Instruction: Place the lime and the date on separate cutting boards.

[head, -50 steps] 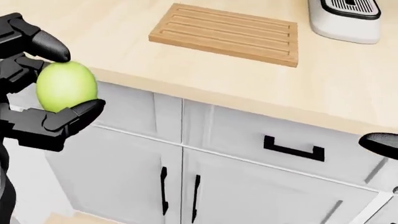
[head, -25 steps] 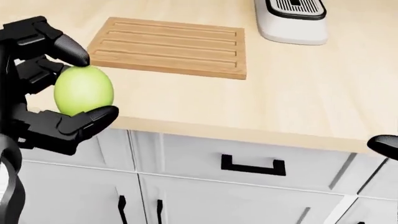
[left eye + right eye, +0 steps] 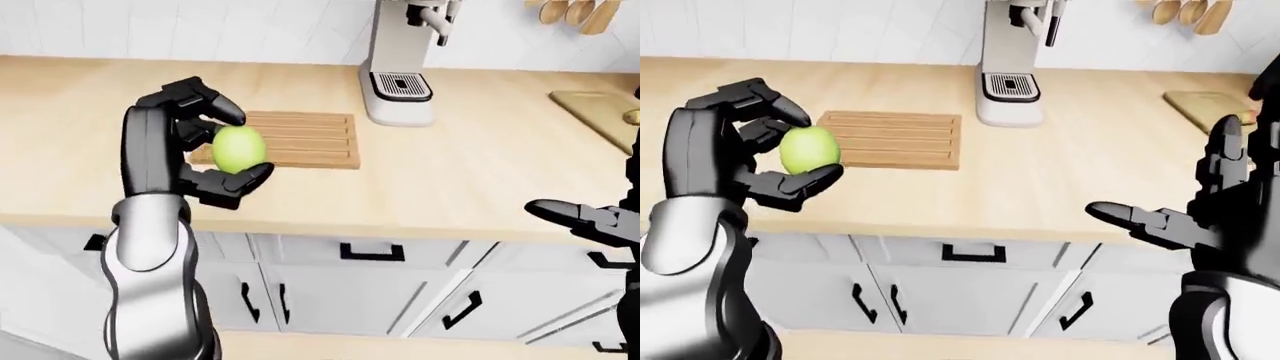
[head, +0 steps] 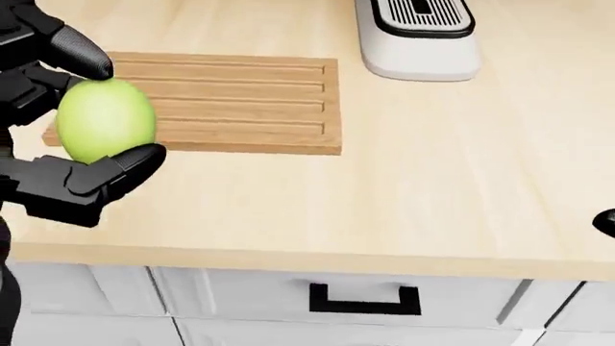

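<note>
My left hand (image 3: 215,150) is shut on a green lime (image 3: 238,148), held over the left end of a slatted wooden cutting board (image 3: 295,139). The lime also shows in the head view (image 4: 106,120) at the left, over the board's left end (image 4: 231,101). A second cutting board (image 3: 595,112) lies at the far right of the counter, with a small yellowish thing (image 3: 632,116) at its cut-off edge. My right hand (image 3: 1185,217) is open and empty, over the counter's edge at the right.
A white coffee machine (image 3: 402,67) stands on the wooden counter (image 3: 470,172) right of the near board. Wooden utensils (image 3: 570,11) hang at the top right. White cabinets with black handles (image 3: 372,253) run below the counter.
The camera has moved: the counter and board slid down and left in the head view as I drew closer. The lime stays in my left hand, now over the board's left end.
</note>
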Robot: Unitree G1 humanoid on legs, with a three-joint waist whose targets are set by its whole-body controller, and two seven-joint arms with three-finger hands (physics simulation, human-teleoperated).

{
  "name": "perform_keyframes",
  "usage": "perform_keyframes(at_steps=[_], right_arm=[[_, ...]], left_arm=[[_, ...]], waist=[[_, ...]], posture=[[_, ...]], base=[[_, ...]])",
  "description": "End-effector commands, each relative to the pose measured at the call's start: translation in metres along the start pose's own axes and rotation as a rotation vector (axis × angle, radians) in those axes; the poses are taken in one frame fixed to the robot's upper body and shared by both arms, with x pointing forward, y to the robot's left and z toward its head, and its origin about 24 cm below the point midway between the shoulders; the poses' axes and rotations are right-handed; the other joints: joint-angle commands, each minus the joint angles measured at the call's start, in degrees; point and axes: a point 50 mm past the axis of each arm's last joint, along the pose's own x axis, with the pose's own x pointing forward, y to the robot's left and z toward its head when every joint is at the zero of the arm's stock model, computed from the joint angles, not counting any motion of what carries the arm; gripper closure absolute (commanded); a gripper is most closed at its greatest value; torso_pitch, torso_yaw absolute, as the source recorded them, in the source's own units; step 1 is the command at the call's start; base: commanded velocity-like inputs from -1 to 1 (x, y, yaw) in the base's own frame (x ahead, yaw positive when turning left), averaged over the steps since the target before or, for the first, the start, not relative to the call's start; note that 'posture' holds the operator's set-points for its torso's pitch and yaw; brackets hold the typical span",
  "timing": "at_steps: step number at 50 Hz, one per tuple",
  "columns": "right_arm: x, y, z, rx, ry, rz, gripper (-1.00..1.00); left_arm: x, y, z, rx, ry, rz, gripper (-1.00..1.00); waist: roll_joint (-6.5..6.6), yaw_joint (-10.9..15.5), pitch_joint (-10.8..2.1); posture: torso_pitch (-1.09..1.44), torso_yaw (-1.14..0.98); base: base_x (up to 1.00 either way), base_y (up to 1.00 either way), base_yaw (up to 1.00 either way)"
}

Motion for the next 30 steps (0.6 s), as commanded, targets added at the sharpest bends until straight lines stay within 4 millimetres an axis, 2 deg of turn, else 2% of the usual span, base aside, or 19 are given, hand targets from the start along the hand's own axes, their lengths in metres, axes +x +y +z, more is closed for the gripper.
perform_keyframes(at_steps=[1,2,3,4,5,9,12,14,16,17,20,25,30], right_arm=[[0.002,-0.001,0.008,-0.016,-0.058,-0.019,-1.00],[0.002,-0.002,0.008,-0.017,-0.060,-0.022,-1.00],[0.002,-0.002,0.007,-0.020,-0.060,-0.024,-1.00],[0.002,-0.002,0.007,-0.024,-0.062,-0.026,-1.00],[0.002,-0.002,0.008,-0.027,-0.065,-0.027,-1.00],[0.001,-0.002,0.009,-0.027,-0.076,-0.030,-1.00],[0.001,-0.003,0.011,-0.030,-0.082,-0.034,-1.00],[0.001,-0.003,0.010,-0.032,-0.082,-0.033,-1.00],[0.002,-0.004,0.008,-0.034,-0.079,-0.035,-1.00],[0.001,-0.004,0.008,-0.033,-0.079,-0.036,-1.00],[0.001,-0.005,0.007,-0.033,-0.078,-0.036,-1.00],[0.001,-0.010,0.008,-0.032,-0.078,-0.049,-1.00],[-0.001,-0.011,0.008,-0.029,-0.076,-0.053,-1.00]], left_arm=[[-0.002,0.000,0.008,-0.008,-0.052,-0.012,1.00],[-0.002,0.000,0.008,-0.008,-0.052,-0.012,1.00],[-0.002,0.001,0.008,-0.009,-0.053,-0.011,1.00],[-0.002,0.001,0.009,-0.008,-0.053,-0.011,1.00],[-0.002,0.001,0.009,-0.007,-0.054,-0.010,1.00],[-0.004,0.005,0.013,-0.003,-0.061,-0.006,1.00],[-0.004,0.006,0.014,-0.002,-0.065,-0.004,1.00],[-0.003,0.005,0.013,-0.001,-0.064,-0.005,1.00],[-0.003,0.005,0.013,0.002,-0.063,-0.005,1.00],[-0.003,0.006,0.014,0.002,-0.064,-0.004,1.00],[-0.002,0.006,0.014,0.004,-0.063,-0.005,1.00],[-0.001,0.007,0.022,0.008,-0.072,-0.007,1.00],[0.012,0.004,0.023,0.028,-0.058,-0.018,1.00]], waist=[[-2.09,0.4,-3.04],[-0.81,0.1,-0.92],[-2.85,0.1,1.38],[-2.41,-0.8,1.09],[-2.36,-0.3,0.93],[-1.26,-0.9,1.60],[-0.43,-1.3,1.20],[0.74,-1.7,0.43],[2.84,-1.9,-0.66],[1.18,-2.1,-0.38],[0.75,-1.8,-1.29],[-0.13,-1.4,-0.96],[-0.44,-1.0,-0.58]], posture=[[0.00,0.00],[0.00,0.00],[0.00,0.00],[0.00,0.00],[0.00,0.00],[0.00,0.00],[0.00,0.00],[0.00,0.00],[0.00,0.00],[0.00,0.00],[0.00,0.00],[0.00,0.00],[0.00,0.00]], base=[[0.11,-0.07,0.00],[0.08,0.00,0.00],[0.00,0.00,0.00],[0.00,0.00,0.00],[0.00,0.00,0.00],[0.00,0.00,0.00],[0.00,0.00,0.00],[0.00,0.00,0.00],[0.00,0.00,0.00],[0.00,0.00,0.00],[0.00,0.00,0.00],[0.00,0.00,0.00],[0.00,0.00,0.00]])
